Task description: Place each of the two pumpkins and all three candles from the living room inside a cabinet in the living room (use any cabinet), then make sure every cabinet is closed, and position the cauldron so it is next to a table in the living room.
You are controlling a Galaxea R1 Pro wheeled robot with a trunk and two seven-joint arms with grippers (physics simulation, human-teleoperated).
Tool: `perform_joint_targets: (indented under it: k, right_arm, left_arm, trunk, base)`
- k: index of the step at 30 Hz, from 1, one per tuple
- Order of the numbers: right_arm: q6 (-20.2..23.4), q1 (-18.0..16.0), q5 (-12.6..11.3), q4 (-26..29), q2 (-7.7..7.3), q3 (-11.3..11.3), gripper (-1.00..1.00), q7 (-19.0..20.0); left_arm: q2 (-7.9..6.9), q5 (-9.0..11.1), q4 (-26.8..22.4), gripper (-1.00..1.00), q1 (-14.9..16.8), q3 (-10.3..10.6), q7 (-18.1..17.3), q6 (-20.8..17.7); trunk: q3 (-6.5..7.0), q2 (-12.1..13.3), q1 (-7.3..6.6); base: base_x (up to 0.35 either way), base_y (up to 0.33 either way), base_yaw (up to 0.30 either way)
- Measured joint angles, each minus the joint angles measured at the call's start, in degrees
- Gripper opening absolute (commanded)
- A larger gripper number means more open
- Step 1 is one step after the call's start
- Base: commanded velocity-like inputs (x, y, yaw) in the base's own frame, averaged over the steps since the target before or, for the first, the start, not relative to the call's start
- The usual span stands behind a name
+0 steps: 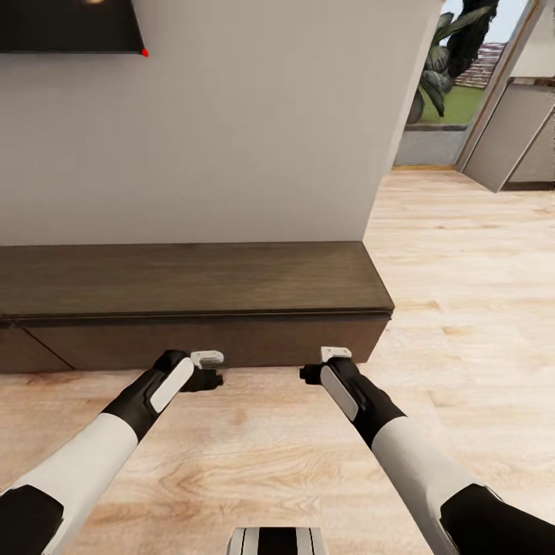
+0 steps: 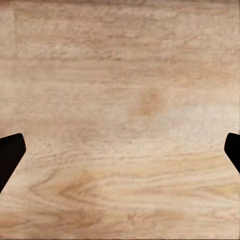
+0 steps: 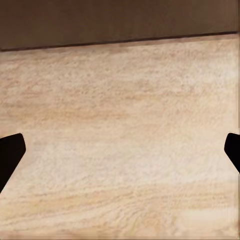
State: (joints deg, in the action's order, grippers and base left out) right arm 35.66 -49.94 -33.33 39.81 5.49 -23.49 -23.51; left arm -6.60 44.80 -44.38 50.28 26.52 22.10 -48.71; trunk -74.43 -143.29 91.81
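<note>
The cabinet (image 1: 193,281) is a long, low dark-brown console against the wall, and its flat fronts look closed. My left gripper (image 1: 206,379) hangs open just in front of it, pointing down at the wood floor, with nothing between its fingers (image 2: 120,155). My right gripper (image 1: 312,374) hangs the same way near the cabinet's right end, open and empty (image 3: 120,155). In the right wrist view the cabinet's front (image 3: 120,20) is a dark strip beyond the floor. The pumpkins, candles, cauldron and table are out of view.
A dark TV screen (image 1: 69,23) hangs on the pale wall above the console. Right of the wall corner, light wood floor (image 1: 462,308) runs back to a glass opening with a plant (image 1: 451,54) and a grey panel (image 1: 516,131).
</note>
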Motion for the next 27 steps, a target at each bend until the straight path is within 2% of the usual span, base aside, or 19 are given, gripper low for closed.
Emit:
perform_joint_targets:
  k: [5, 10, 11, 23, 27]
  right_arm:
    - [2.34, 1.14, -0.97, -0.17, 0.02, 0.29, 1.0, 0.1]
    - [7.21, 2.66, -4.58, -0.14, -0.09, 0.37, 1.0, 0.02]
    - [10.03, 3.84, -5.66, -0.05, -0.1, 0.34, 1.0, -0.01]
    - [10.4, 5.5, -6.0, -0.22, -0.1, 0.31, 1.0, -0.02]
    - [10.17, 6.27, -6.03, -0.3, -0.1, 0.34, 1.0, -0.05]
  left_arm:
    - [-0.08, 0.01, 6.39, 1.0, -0.12, -0.11, 0.19, -0.06]
    - [-0.09, -0.34, 12.47, 1.0, -0.21, -0.07, 0.13, 0.46]
    - [-0.16, -0.91, 16.16, 1.0, -0.27, 0.01, 0.06, 0.96]
    - [-0.56, -0.95, 17.33, 1.0, -1.5, 0.13, 0.03, 1.87]
    - [-0.75, -0.93, 17.33, 1.0, -2.32, 0.19, -0.01, 2.06]
  trunk:
    - [1.11, 0.07, -0.13]
    - [2.01, 2.07, -1.22]
    - [2.18, 2.47, -1.43]
    - [4.34, 7.28, -4.08]
    - [5.06, 8.88, -4.94]
  base:
    - [0.0, 0.0, 0.0]
    - [0.0, 0.0, 0.0]
    - [0.0, 0.0, 0.0]
    - [-0.003, 0.0, 0.0]
    - [-0.149, 0.0, 0.0]
